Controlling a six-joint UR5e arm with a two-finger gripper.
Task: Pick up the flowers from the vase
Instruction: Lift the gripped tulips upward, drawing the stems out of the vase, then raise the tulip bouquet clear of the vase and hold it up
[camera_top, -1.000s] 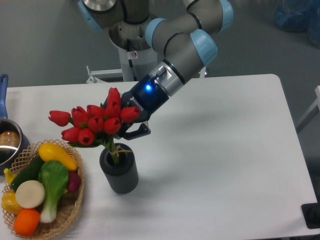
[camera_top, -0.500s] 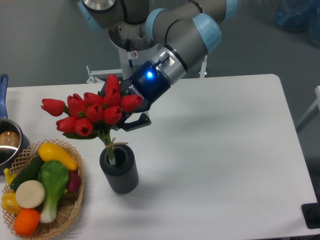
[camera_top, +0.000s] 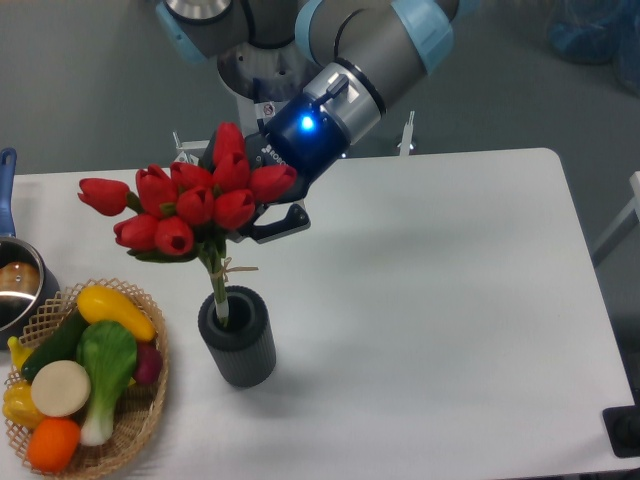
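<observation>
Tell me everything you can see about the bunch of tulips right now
The flowers are a bunch of about ten red tulip buds with green leaves, thin green stems tied with tan twine. The gripper holds them by the stems. The stem tips dip into the mouth of the dark ribbed vase, leaning slightly.

End effector (camera_top: 258, 205) grips flowers (camera_top: 190, 210) (stems in vase (camera_top: 238, 345)).

even, soft overhead light, fairly bright. the white table (camera_top: 450, 300) shows a faint, diffuse arm shadow toward 3 o'clock of the vase (camera_top: 237, 335). a blue indicator light glows on the gripper (camera_top: 262, 212). focus is a little soft overall, with no strong glare or edge distortion.
</observation>
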